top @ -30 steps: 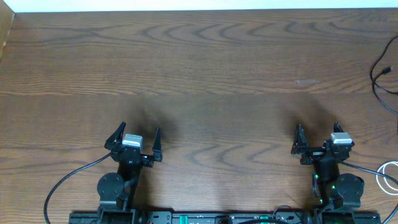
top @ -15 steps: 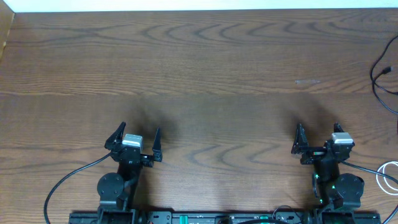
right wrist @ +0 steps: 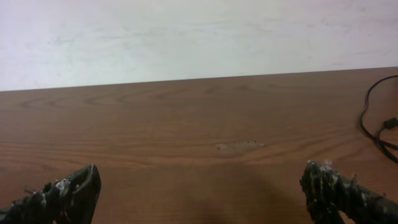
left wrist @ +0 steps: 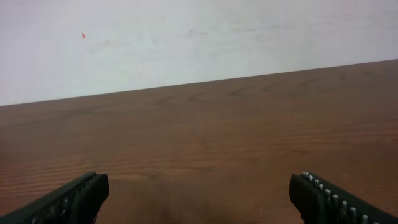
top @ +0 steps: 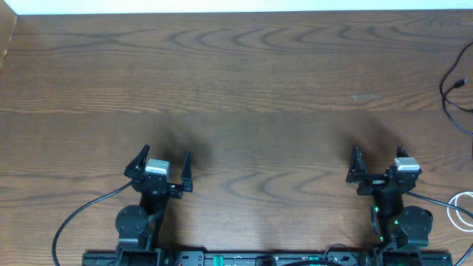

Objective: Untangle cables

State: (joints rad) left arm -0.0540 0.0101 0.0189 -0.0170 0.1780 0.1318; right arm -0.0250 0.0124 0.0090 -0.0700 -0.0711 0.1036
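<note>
A thin black cable [top: 452, 92] lies at the table's far right edge, partly cut off by the frame. It also shows in the right wrist view [right wrist: 373, 124]. A white cable loop [top: 462, 209] lies at the right edge near the right arm's base. My left gripper [top: 162, 164] is open and empty at the near left, over bare wood [left wrist: 199, 196]. My right gripper [top: 377, 164] is open and empty at the near right [right wrist: 202, 193], well short of the black cable.
The wooden table [top: 236, 81] spans the view, with a pale wall behind its far edge. A small light scuff [top: 364, 97] marks the wood. Black wires run from both grippers.
</note>
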